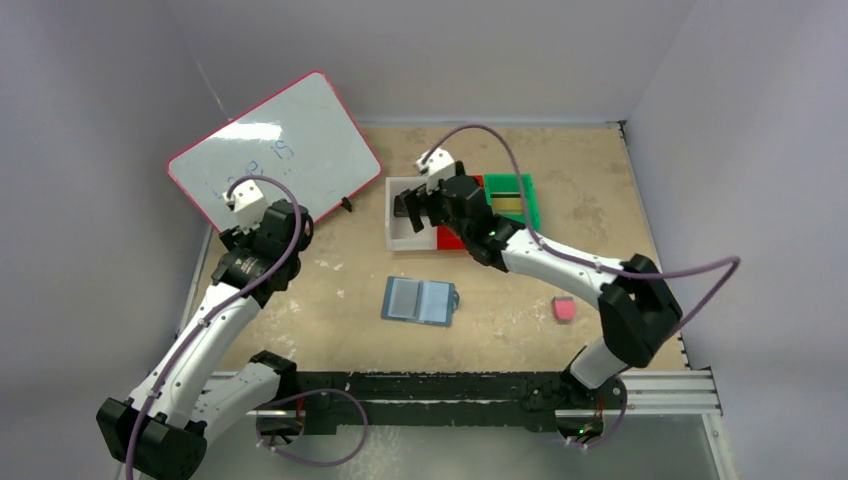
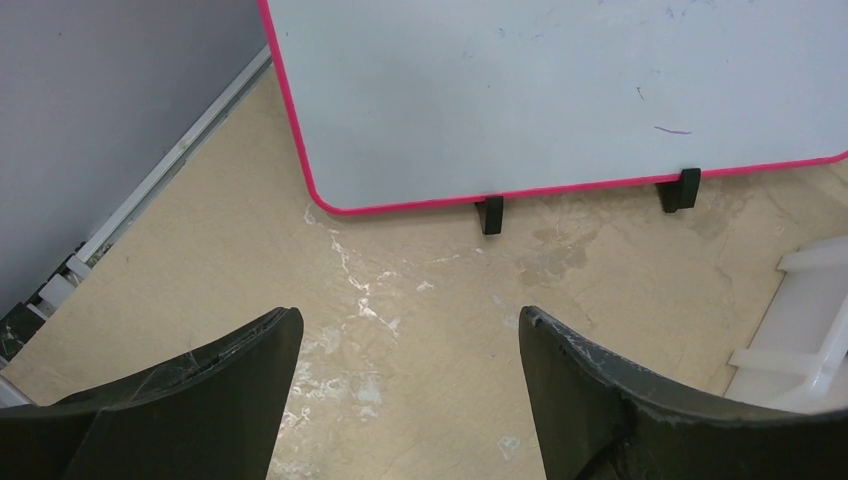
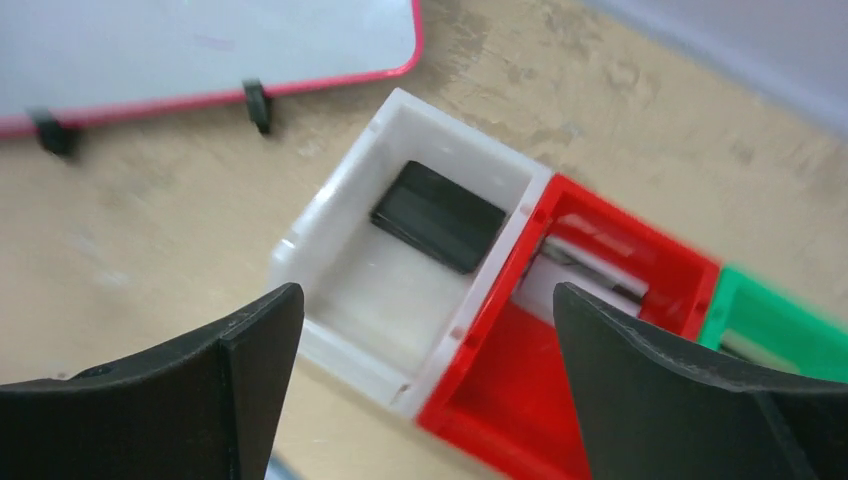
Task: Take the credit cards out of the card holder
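The right claw [image 3: 425, 300] hangs wide open and empty above a white bin [image 3: 322, 215]. Directly beneath its spread fingers a black credit card [image 3: 437, 217] lies tilted against the bin's far wall. Just to the claw's right, a silvery-grey card [image 3: 590, 272] rests in the adjoining red bin [image 3: 655, 245], with a green bin [image 3: 775, 325] touching that one farther right. Back toward the arm bases, well apart from the claw, the slate-blue card holder [image 1: 420, 300] lies opened flat on the surface [image 1: 590, 175], paler pockets facing up; whether anything is in them cannot be told. A small pink block [image 1: 564, 310] sits to the holder's right. Away to the left, the left claw [image 2: 410, 325] also stands wide open, gripping nothing, over bare surface near the clip feet of a pink-rimmed whiteboard [image 2: 560, 90].
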{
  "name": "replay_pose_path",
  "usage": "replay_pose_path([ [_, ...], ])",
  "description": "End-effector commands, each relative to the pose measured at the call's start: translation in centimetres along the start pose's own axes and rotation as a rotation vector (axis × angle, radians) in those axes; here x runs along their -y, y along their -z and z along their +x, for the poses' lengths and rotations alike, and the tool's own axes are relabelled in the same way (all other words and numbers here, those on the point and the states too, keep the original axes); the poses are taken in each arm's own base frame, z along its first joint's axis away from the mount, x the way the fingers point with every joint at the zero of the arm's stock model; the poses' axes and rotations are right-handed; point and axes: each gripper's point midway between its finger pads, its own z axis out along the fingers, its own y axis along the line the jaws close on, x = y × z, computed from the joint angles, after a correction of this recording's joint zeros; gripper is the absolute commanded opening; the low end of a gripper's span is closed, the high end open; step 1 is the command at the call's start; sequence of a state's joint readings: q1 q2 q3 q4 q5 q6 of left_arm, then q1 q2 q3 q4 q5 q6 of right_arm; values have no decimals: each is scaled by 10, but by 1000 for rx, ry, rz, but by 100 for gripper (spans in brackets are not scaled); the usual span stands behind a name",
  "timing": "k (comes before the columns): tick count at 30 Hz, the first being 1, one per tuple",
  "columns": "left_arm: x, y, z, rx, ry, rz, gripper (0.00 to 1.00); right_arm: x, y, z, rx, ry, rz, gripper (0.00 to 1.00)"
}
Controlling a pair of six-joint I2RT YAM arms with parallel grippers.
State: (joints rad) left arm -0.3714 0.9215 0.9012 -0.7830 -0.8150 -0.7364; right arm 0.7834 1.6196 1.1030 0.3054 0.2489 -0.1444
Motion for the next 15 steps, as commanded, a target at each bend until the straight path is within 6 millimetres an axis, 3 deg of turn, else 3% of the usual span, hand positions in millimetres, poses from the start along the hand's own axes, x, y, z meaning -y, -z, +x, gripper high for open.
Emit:
replay_pose_path([
  [1, 5, -1, -5, 11, -1, 18, 79, 7, 31, 8, -66, -641, 108, 97],
  [3, 6, -1, -5, 10, -1, 23, 79, -3, 41, 22, -95, -747, 87, 96],
  [7, 7, -2, -5, 8, -3, 23, 79, -47, 53, 61, -189, -865, 59, 88],
  [12, 7, -2, -4, 4, -8, 20, 79, -96, 66, 101, -325, -873, 207, 84],
  [15, 7, -3, -3, 2, -11, 18, 79, -118, 68, 113, -377, -858, 272, 79],
])
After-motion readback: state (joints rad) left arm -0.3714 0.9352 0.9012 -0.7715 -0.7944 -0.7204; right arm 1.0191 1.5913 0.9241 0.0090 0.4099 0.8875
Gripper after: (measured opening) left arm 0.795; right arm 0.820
